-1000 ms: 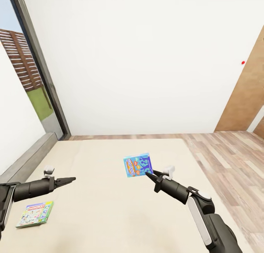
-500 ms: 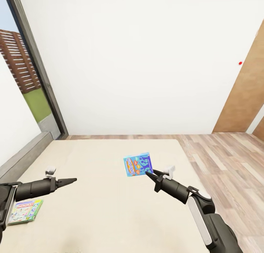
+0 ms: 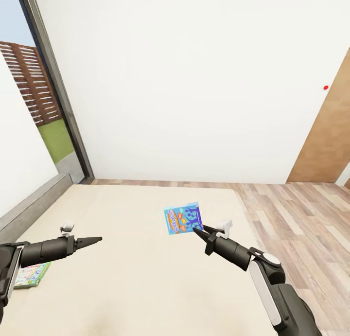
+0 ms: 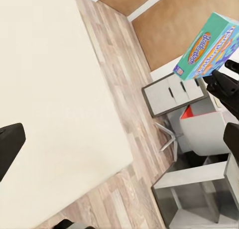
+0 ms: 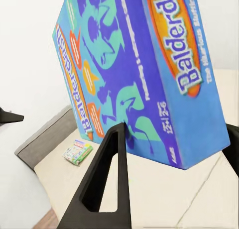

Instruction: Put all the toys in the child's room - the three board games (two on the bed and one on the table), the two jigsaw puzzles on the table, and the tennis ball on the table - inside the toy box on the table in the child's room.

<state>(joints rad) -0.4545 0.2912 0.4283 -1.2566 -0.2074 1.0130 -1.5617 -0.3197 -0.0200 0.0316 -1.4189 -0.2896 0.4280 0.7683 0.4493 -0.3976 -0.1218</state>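
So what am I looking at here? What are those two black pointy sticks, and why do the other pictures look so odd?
Those sticks are a robot's two arms, seen from a camera on its head; it is a computer simulation. Each arm ends in a two-fingered gripper. The right gripper pinches a blue game box and holds it up above the cream bed. The left gripper holds nothing, with its fingers together. A second, green and white game box lies on the bed, partly behind the left arm. The other two pictures come from cameras by each gripper. The right one sees the blue box up close; the left one looks across the bed and wood floor.
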